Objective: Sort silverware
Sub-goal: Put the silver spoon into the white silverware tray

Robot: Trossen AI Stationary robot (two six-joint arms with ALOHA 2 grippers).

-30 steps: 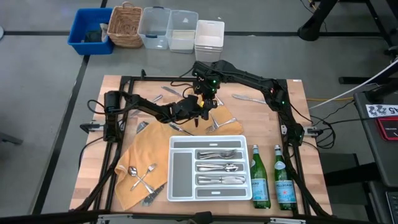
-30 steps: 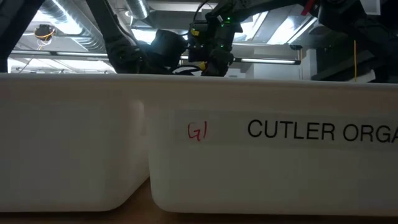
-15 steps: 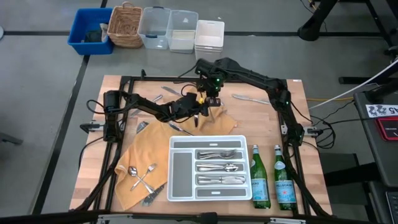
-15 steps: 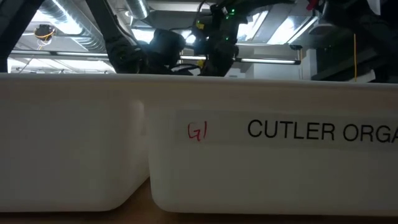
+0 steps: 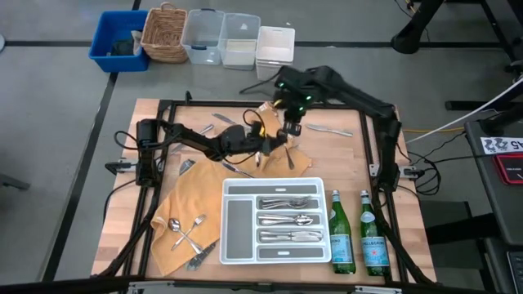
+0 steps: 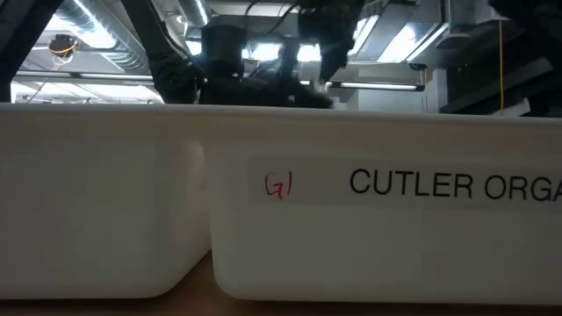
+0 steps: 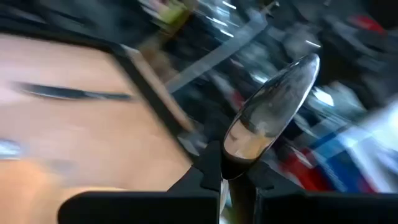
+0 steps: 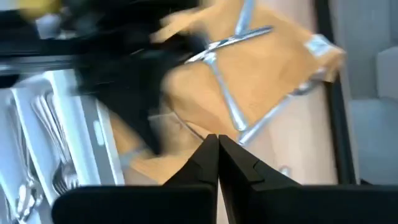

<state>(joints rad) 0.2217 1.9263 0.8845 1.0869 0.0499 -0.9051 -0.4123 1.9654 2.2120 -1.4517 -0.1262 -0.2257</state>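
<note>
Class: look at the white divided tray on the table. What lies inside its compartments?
The white divided tray holds silverware in three middle slots, one of them spoons. The long side slot and the two end slots look bare. The low view shows only its outer wall.

- Floor (image 5: pixel 57 122): grey, smooth, crossed by dark seam lines.
- Wooden table (image 5: pixel 409 237): light butcher-block top, standing on that floor.
- Beyond the table's far edge, a row: blue bin (image 5: pixel 114 41), wicker basket (image 5: pixel 166 33), two clear tubs (image 5: pixel 221 37), white container (image 5: pixel 274 45).
- Ceiling in low view: exposed silver ducting (image 6: pixel 97 35), bright strip lights (image 6: pixel 386 85).
</note>
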